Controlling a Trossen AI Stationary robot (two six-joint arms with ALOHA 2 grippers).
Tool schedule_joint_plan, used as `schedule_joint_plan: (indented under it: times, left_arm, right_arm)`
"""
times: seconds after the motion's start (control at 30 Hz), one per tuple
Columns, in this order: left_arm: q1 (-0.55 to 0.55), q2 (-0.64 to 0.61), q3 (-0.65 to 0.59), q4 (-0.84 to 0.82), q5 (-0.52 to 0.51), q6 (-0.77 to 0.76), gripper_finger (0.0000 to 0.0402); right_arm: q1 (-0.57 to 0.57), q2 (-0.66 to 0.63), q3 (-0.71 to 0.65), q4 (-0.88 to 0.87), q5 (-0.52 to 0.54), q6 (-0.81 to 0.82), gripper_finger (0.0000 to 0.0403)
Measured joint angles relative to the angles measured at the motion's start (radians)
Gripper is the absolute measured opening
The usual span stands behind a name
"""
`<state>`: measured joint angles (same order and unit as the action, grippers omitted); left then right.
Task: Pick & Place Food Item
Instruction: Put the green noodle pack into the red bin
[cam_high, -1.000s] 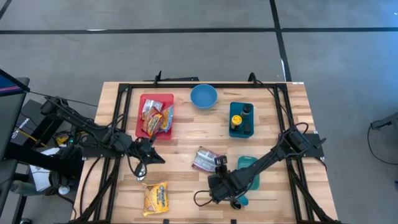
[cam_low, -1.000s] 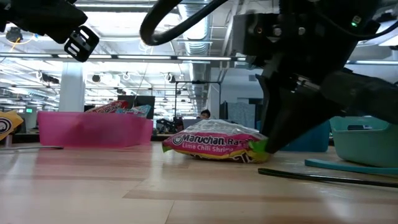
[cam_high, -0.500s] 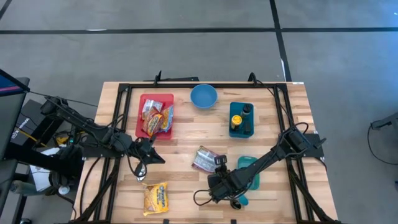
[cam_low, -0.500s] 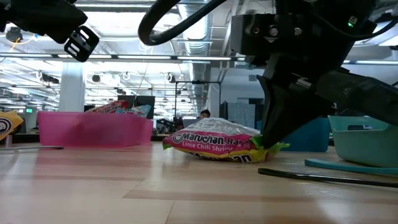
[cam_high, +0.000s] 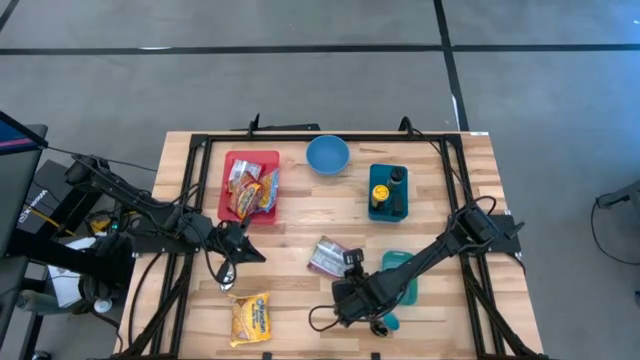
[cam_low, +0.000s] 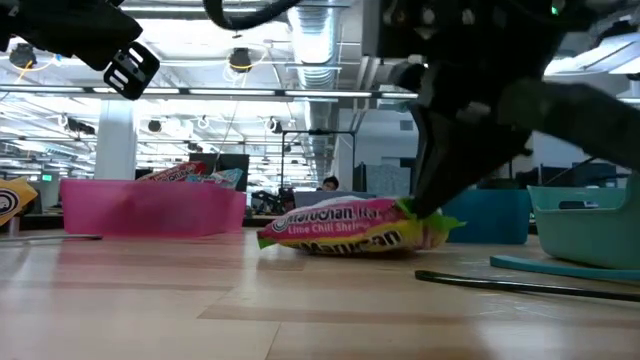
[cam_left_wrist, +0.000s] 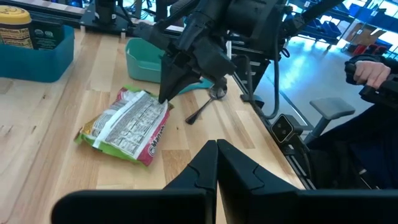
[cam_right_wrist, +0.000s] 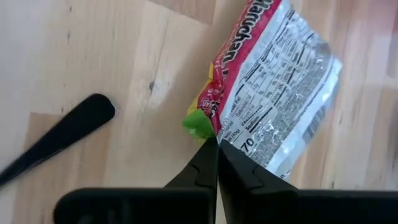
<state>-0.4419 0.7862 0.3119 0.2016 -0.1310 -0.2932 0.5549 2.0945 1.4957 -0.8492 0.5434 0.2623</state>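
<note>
Pinching only the corner seal of the ramen packet (cam_low: 350, 226) mid-table, right gripper (cam_right_wrist: 217, 142) is clamped thin, so lift slowly (left gripper (cam_left_wrist: 216, 144) idle, fingers closed, over the left side).

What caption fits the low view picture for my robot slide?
Right gripper pinches the corner of a ramen packet, tipping that end off the wooden table.
</note>
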Motion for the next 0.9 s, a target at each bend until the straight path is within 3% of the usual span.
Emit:
schedule_joint_plan:
  times: [0.4, 0.9]
  left_arm:
    - [0.0, 0.0, 0.0, 0.001, -0.044, 0.0, 0.0]
    - [0.0, 0.0, 0.0, 0.003, -0.202, 0.03, 0.0]
  right_arm:
    - [0.0, -0.001, 0.149, -0.191, 0.012, -0.001, 0.0]
    - [-0.03, -0.001, 0.339, -0.444, 0.182, 0.0, 0.0]
